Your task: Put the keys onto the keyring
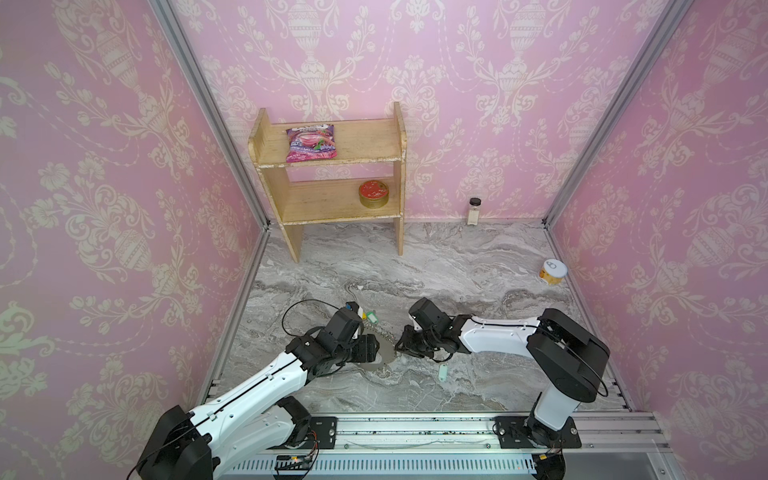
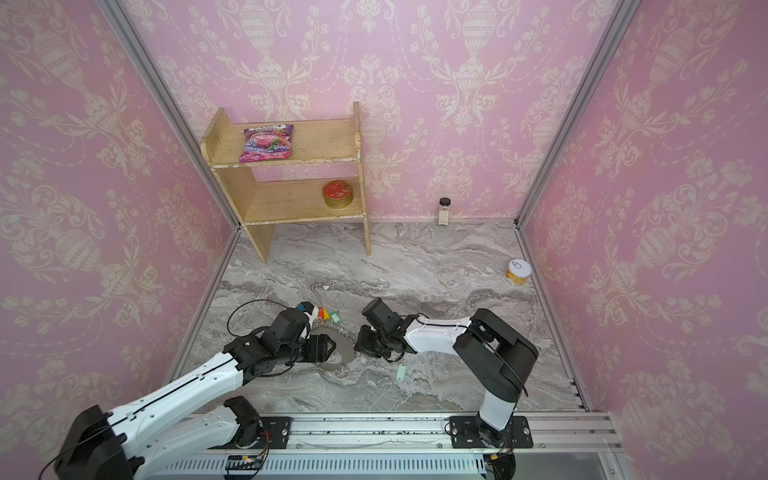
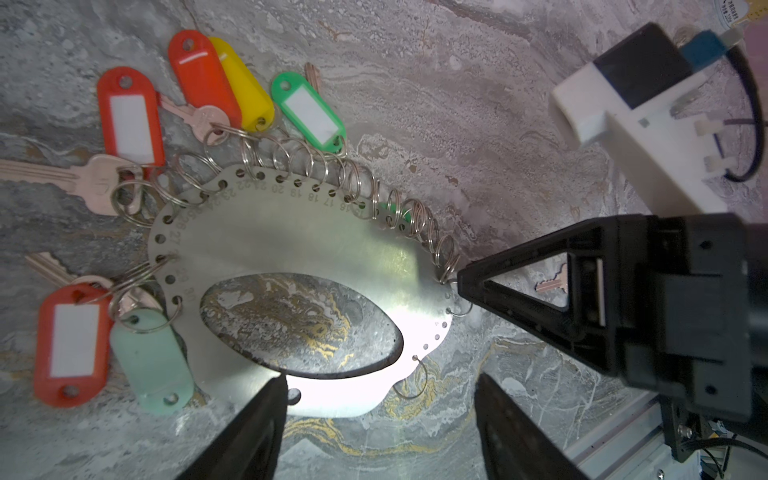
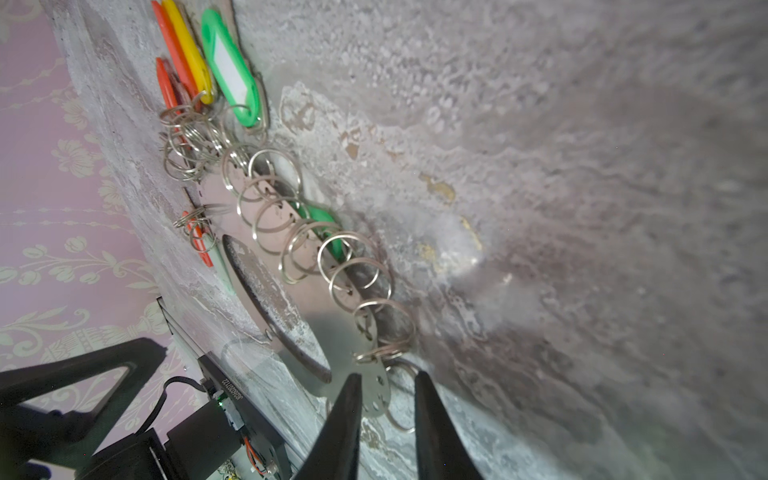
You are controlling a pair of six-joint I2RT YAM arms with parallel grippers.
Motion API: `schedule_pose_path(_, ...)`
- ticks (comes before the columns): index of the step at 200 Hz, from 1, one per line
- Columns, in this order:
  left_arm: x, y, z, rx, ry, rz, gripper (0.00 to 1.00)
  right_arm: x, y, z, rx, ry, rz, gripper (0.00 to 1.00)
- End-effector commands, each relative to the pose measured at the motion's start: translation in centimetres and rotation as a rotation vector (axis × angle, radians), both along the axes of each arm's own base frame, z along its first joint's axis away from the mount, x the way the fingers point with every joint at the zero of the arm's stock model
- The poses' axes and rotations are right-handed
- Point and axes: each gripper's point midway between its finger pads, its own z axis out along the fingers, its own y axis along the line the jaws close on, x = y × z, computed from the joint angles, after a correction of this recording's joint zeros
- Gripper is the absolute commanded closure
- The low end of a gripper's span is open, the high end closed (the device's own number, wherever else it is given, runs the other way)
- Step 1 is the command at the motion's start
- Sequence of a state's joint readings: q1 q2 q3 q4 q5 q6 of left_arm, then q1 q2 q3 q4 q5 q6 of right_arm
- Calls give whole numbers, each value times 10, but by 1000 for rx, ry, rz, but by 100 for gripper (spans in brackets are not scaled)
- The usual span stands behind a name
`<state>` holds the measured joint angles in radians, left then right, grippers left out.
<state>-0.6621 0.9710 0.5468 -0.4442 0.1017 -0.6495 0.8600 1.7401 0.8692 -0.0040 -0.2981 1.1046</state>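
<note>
The keyring (image 3: pixel 332 249) lies flat on the marble bench (image 1: pixel 415 266), between the left jaws and the right jaws, and it shows in both top views (image 1: pixel 384 356) (image 2: pixel 347 353). The left jaws stand wide. The hoop's near rim lies below them, with the gap bare. The right jaws are drawn narrow and straddle the opposite rim (image 4: pixel 376 390), where a split ring (image 4: pixel 384 328) sits just ahead of their tips. Whether they pinch the metal cannot be told. The keys (image 1: pixel 443 371) (image 2: pixel 400 371), known by their mint tag, lie on the bench just behind the right jaws, apart from the hoop. Far beyond the left jaws, the rim carries red tags (image 3: pixel 131 116), a yellow tag (image 3: pixel 245 87), a green tag (image 3: pixel 309 110) and a second mint tag (image 3: pixel 151 361).
</note>
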Motion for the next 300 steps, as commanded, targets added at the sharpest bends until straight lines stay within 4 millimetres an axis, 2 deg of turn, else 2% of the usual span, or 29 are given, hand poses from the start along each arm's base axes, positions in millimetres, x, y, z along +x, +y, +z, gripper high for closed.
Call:
schedule_pose_path(1, -5, 11, -7, 27, 22, 30, 27, 1, 1, -5, -11, 11, -25, 73)
schedule_pose_path(30, -5, 12, -6, 27, 18, 33, 27, 2, 1, 2, -5, -3, -30, 65)
schedule_pose_path(66, -5, 12, -5, 26, 16, 34, 27, 5, -5, 11, -34, -38, -26, 63)
schedule_pose_path(128, -5, 12, -5, 25, 15, 32, 27, 11, -6, 14, -114, -64, 4, 58)
schedule_pose_path(156, -5, 13, -3, 27, 8, 35, 27, 13, -14, 19, -234, -89, 23, 62)
schedule_pose_path(184, -7, 16, -4, 37, 8, 36, 27, 10, -15, 26, -285, -102, 32, 65)
schedule_pose_path(207, -7, 18, -4, 38, 4, 38, 27, 6, -10, 26, -297, -96, 42, 66)
schedule_pose_path(255, -7, 20, -4, 39, 1, 38, 27, 1, 4, 14, -301, -70, 46, 70)
schedule_pose_path(257, -7, 20, -4, 39, 1, 37, 27, 5, 11, 22, -281, -84, 43, 70)
schedule_pose_path(260, -7, 20, -3, 39, -1, 37, 27, 7, 13, 25, -277, -89, 40, 70)
schedule_pose_path(300, -8, 23, -3, 37, -5, 41, 27, 12, 21, 22, -258, -90, 14, 72)
